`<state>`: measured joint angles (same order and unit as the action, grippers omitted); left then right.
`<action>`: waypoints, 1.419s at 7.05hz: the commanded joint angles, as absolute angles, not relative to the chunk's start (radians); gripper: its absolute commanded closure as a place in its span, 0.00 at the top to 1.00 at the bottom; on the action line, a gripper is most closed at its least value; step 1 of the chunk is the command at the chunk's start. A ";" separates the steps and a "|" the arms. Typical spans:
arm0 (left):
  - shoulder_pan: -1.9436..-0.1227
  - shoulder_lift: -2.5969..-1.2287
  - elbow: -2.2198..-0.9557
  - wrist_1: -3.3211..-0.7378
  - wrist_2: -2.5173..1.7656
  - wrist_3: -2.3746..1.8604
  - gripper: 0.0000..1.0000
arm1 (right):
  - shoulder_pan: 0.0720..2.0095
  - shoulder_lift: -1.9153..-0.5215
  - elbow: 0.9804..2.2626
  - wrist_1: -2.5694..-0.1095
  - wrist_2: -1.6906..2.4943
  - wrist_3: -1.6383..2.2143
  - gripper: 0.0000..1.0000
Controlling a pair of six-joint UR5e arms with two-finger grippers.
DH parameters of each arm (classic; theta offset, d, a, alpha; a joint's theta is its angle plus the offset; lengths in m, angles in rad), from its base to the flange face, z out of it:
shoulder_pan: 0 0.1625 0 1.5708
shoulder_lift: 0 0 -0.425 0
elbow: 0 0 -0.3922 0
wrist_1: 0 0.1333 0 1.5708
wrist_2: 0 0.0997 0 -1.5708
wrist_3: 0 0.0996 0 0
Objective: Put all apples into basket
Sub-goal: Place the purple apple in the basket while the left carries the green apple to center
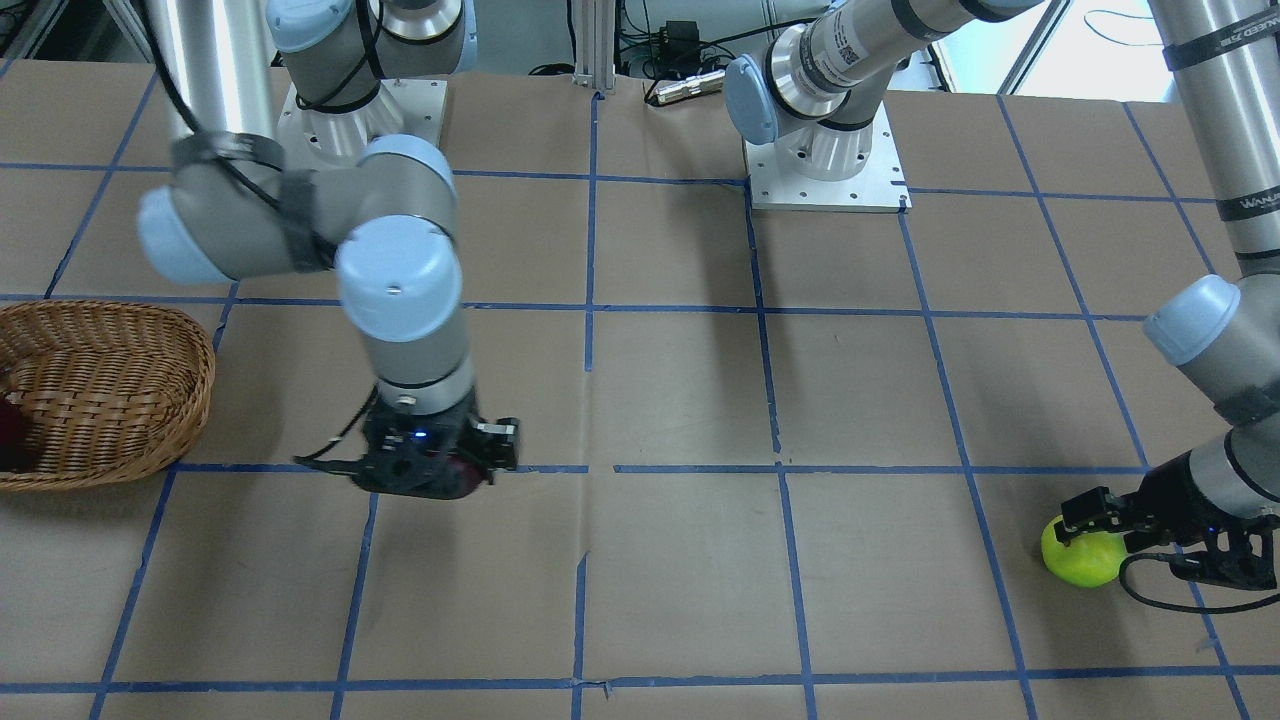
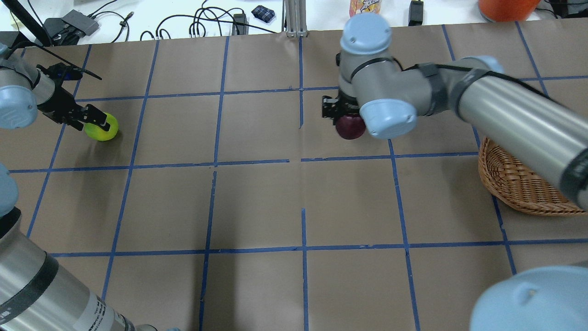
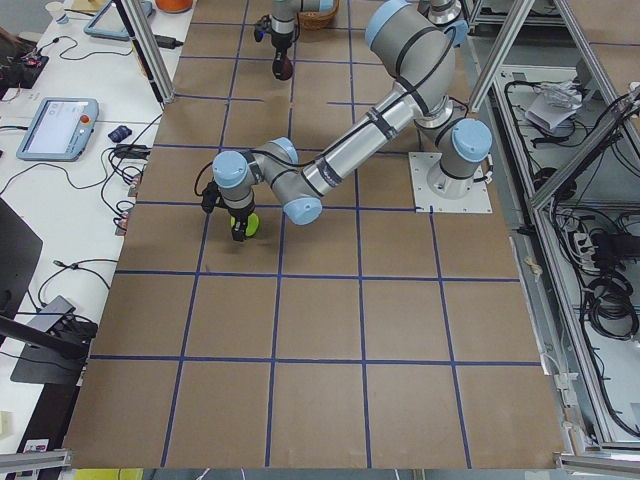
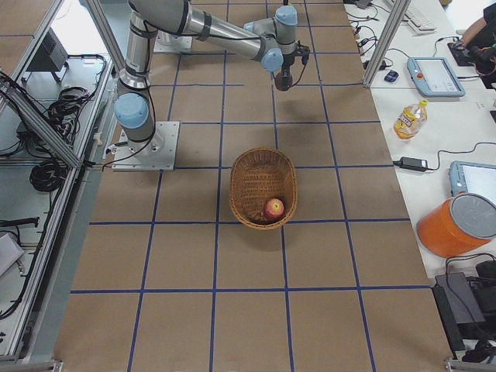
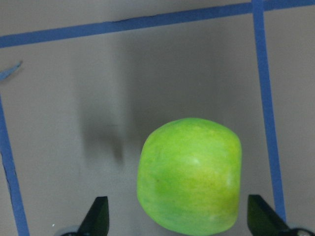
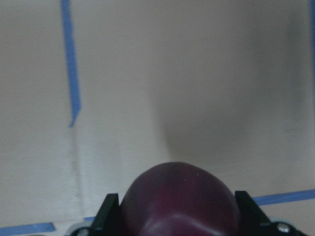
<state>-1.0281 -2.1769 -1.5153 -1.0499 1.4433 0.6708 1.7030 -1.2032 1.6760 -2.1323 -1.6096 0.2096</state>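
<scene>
The lime green apple (image 5: 189,177) rests on the brown paper at the robot's far left (image 2: 102,127) (image 1: 1080,560). My left gripper (image 5: 179,219) is open and straddles it, with a gap still showing beside one fingertip (image 5: 98,216). My right gripper (image 6: 177,219) is shut on the dark maroon apple (image 6: 179,196) and holds it above the table near the middle (image 2: 350,128). The wicker basket (image 4: 260,170) stands at the robot's right (image 2: 514,184), with the red apple (image 4: 273,208) lying inside it.
The table is covered with brown paper marked by a blue tape grid (image 2: 301,161). The right arm's forearm (image 2: 505,115) is clear of the basket. Cables and devices (image 2: 202,23) lie beyond the far table edge.
</scene>
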 commanded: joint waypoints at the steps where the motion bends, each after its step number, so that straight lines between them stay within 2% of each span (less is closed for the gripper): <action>1: -1.028 -2.184 -1.513 -1.049 1.416 0.682 0.52 | 1.399 -1.336 1.738 -2.033 -1.614 -0.236 0.54; 2: -1.028 -2.181 -1.508 -1.057 1.422 0.684 0.30 | 1.241 -1.368 1.791 -2.064 -1.606 -0.528 0.54; 3: -1.051 -2.156 -1.497 -1.072 1.424 0.674 0.16 | 1.107 -1.391 1.840 -2.122 -1.580 -0.673 0.55; 4: -1.098 -2.119 -1.470 -1.174 1.417 0.599 0.15 | 0.992 -1.385 1.889 -2.213 -1.518 -0.789 0.59; 6: -1.280 -2.019 -1.498 -1.277 1.399 0.402 0.13 | 0.856 -1.317 1.983 -2.439 -1.468 -0.886 0.65; 7: -1.411 -1.981 -1.540 -1.269 1.369 0.203 0.13 | 0.824 -1.266 1.991 -2.486 -1.427 -0.902 0.77; 8: -1.546 -1.986 -1.546 -1.218 1.368 -0.007 0.13 | 0.824 -1.267 1.993 -2.477 -1.407 -0.903 1.00; 10: -1.760 -2.026 -1.569 -1.012 1.374 -0.339 0.15 | 0.824 -1.307 1.987 -2.388 -1.408 -0.904 1.00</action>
